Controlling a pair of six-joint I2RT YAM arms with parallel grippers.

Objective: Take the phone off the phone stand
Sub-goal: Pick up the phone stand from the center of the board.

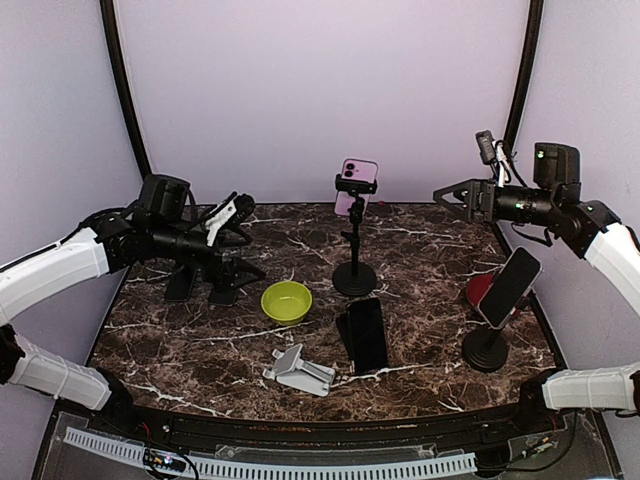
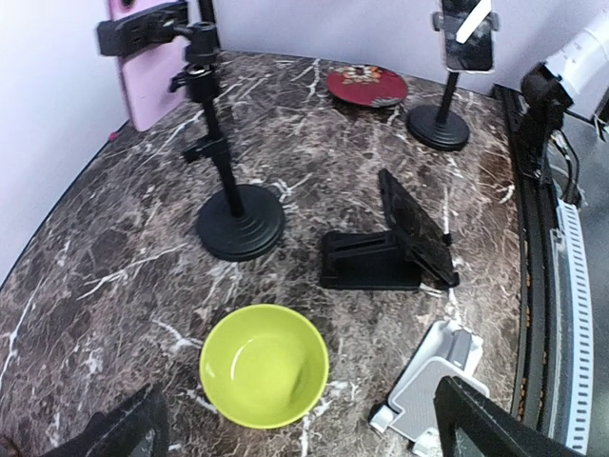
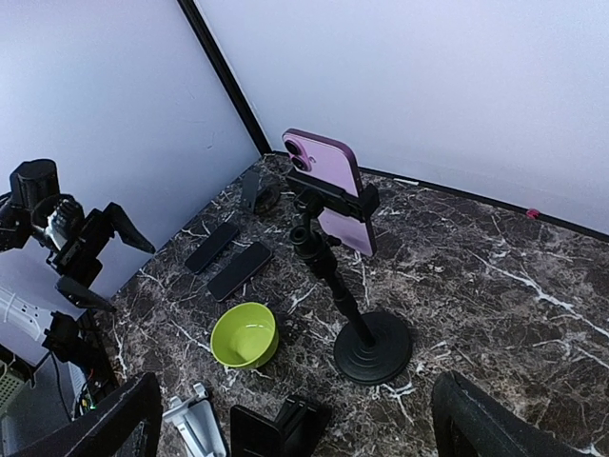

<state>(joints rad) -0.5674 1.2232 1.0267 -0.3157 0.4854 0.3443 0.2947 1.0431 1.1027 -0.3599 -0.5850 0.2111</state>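
The pink phone (image 1: 360,168) is sitting upright at the top of the tall stand (image 1: 354,278), at the back middle of the table (image 1: 180,340). A black clamp (image 3: 328,193) is gripping it across its middle. Both arms are hovering well apart from it. The left gripper (image 1: 245,218) and the right gripper (image 1: 442,196) are each spreading their fingers wide and holding nothing. The phone is probably stiff, fairly light and smooth-backed, so likely slippery, with glass that could crack if dropped. The best hold is probably on its long edges above the clamp, with the other gripper steadying the thin pole, since the stand looks easy to tip.
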